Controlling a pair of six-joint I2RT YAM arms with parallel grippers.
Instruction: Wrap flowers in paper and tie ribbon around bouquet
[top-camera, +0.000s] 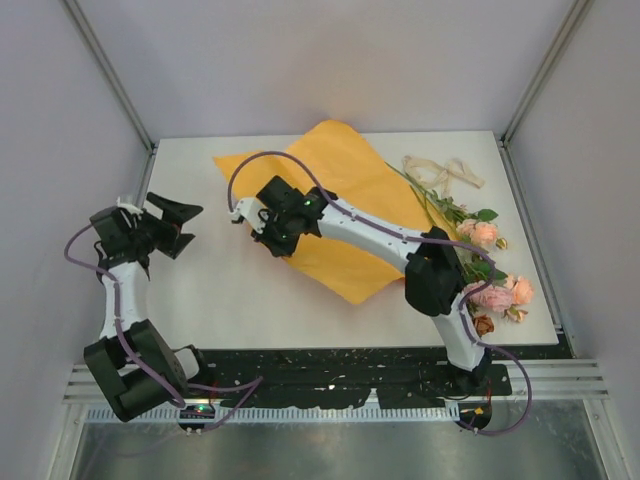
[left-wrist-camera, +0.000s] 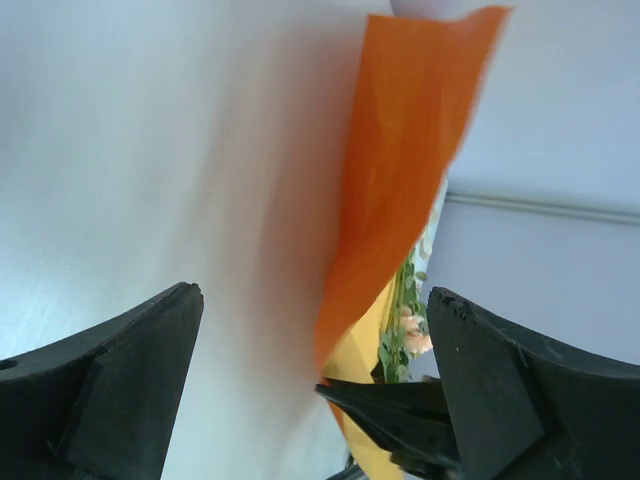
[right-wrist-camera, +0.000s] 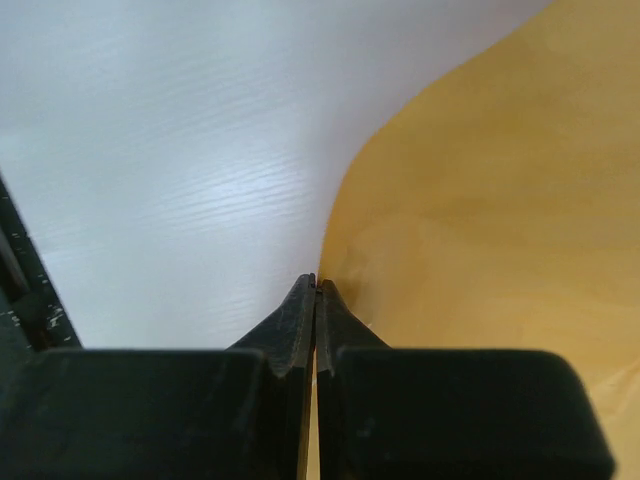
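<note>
The orange paper (top-camera: 350, 180) lies across the back middle of the white table (top-camera: 230, 290). My right gripper (top-camera: 268, 228) reaches over it and is shut on its left edge; in the right wrist view the fingertips (right-wrist-camera: 316, 285) pinch the pale orange sheet (right-wrist-camera: 500, 200). The left wrist view shows that edge of the paper (left-wrist-camera: 410, 150) raised, its deeper orange side showing. My left gripper (top-camera: 180, 225) stands open to the left of the paper, nothing between its fingers (left-wrist-camera: 130, 390). The flowers (top-camera: 480, 260) lie at the right, partly under the right arm. The ribbon (top-camera: 440, 170) lies at the back right.
Grey walls and metal frame posts close in the table on three sides. A black rail (top-camera: 340, 375) runs along the near edge by the arm bases. Bare table lies between the left gripper and the paper.
</note>
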